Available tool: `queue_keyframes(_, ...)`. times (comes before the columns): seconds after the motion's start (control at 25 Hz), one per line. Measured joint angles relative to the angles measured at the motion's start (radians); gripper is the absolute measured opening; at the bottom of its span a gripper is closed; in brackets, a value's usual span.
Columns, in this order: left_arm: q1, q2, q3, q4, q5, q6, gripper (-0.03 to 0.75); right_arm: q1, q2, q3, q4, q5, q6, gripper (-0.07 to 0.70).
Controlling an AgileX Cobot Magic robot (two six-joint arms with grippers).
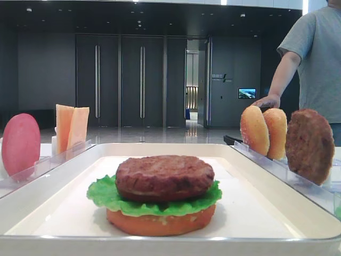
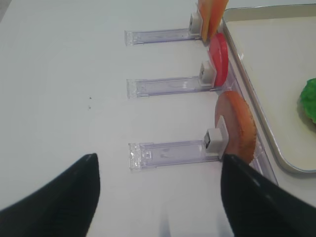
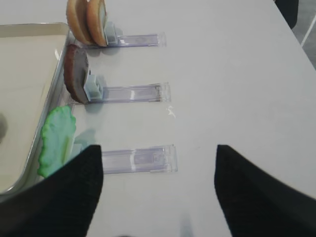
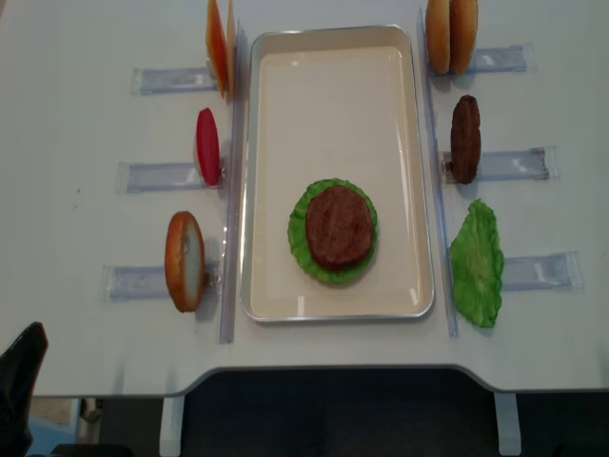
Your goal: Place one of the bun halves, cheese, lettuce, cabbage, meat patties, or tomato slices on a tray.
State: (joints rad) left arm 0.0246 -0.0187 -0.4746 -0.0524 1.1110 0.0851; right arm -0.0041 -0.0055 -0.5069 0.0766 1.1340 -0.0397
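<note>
While both arms hang back over bare table, the stack on the tray [image 4: 400, 86] reads bun, lettuce, meat patty [image 4: 337, 226]. Spare patty [image 4: 465, 139], bun halves [image 4: 450, 36], tomato slice [image 4: 206, 146] and cheese [image 4: 220, 46] stand on edge in clear racks [image 4: 509, 164], easy to pinch. Right gripper [image 3: 158, 192] is part open, empty; left gripper [image 2: 158, 197] gapes wide, also empty. No readable labels anywhere.

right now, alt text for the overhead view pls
A white tray holds a stack of meat patty on lettuce. Clear racks on both sides hold bun halves, a tomato slice, cheese and a spare patty.
</note>
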Motion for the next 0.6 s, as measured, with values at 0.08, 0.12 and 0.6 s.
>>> queue_keyframes(0.08, 0.000, 0.000, 0.000, 0.000, 0.000, 0.000, 0.578, 0.009, 0.000, 0.000, 0.000, 0.000, 0.000, 0.468)
queue_keyframes(0.12, 0.000, 0.000, 0.000, 0.000, 0.000, 0.000, 0.578, 0.011, 0.000, 0.000, 0.000, 0.000, 0.000, 0.468)
queue_keyframes(0.6, 0.000, 0.000, 0.000, 0.000, 0.000, 0.000, 0.578, 0.013, 0.000, 0.000, 0.000, 0.000, -0.012, 0.467)
